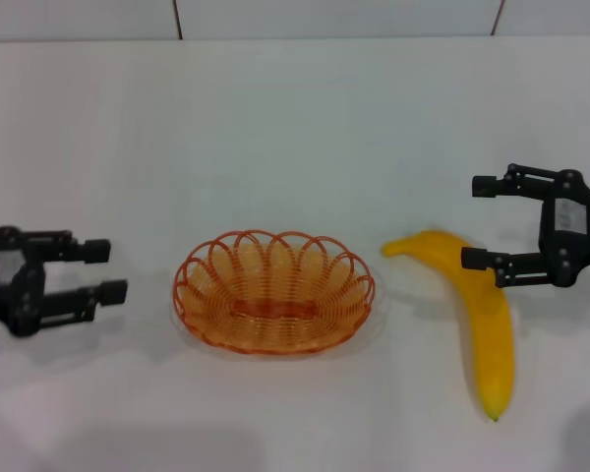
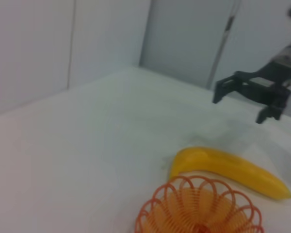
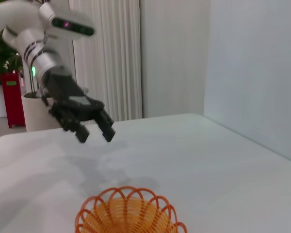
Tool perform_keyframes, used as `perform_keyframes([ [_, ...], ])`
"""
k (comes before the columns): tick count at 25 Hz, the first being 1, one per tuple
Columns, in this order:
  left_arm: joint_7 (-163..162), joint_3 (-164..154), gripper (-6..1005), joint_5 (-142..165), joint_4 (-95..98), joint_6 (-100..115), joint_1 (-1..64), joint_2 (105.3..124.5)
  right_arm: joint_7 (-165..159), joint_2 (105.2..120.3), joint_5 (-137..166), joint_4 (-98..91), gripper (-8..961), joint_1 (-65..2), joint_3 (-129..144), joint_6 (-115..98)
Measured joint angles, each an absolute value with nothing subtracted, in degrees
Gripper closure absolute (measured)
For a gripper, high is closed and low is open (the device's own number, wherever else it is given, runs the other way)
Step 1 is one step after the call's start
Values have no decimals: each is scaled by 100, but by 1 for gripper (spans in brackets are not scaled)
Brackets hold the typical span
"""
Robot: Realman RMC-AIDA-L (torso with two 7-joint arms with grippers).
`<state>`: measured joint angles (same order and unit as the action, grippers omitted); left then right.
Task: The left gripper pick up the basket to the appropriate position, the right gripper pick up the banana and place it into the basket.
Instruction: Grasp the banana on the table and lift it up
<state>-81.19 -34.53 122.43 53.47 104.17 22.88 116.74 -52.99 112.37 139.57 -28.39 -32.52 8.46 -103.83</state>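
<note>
The orange wire basket (image 1: 273, 291) sits empty on the white table, in the middle. It also shows in the left wrist view (image 2: 200, 206) and the right wrist view (image 3: 128, 211). The yellow banana (image 1: 469, 310) lies on the table right of the basket; it also shows in the left wrist view (image 2: 228, 168). My left gripper (image 1: 106, 270) is open, left of the basket and apart from it; it also shows in the right wrist view (image 3: 94, 132). My right gripper (image 1: 478, 222) is open, just right of the banana's upper end; it also shows in the left wrist view (image 2: 237, 106).
The white table (image 1: 295, 118) runs to a wall at the back. A red bin (image 3: 12, 97) and a plant pot stand beyond the table in the right wrist view.
</note>
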Motion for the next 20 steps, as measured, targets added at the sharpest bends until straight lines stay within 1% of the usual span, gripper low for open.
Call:
perform_keyframes([
  [3,-7004,-3059,418,12224,4867,10478,2078,11674,-5299,11220,13929,-2839,59,-3216,812,-10429],
  [7,-6035,-2902,418,12429,4256,10401,1975,11649,-5305,11217,13897,-2839,59,-3193,808,-10432],
  [12,-5779,-2767,418,12799,3823,10062,2027,11660,-5528,11207,13898,-2900,59,-3191,828,-10441],
  [16,-5742,-2636,418,12768,3720,9979,2090,11656,-5822,11155,13919,-3126,60,-3205,846,-10813],
  [18,-5737,-2614,418,12707,3718,9978,2118,11659,-6078,11171,13905,-3537,60,-3245,845,-11375],
  [20,-5744,-2612,418,12638,3716,9976,2117,11662,-6368,11246,13811,-3966,60,-3378,882,-11712],
])
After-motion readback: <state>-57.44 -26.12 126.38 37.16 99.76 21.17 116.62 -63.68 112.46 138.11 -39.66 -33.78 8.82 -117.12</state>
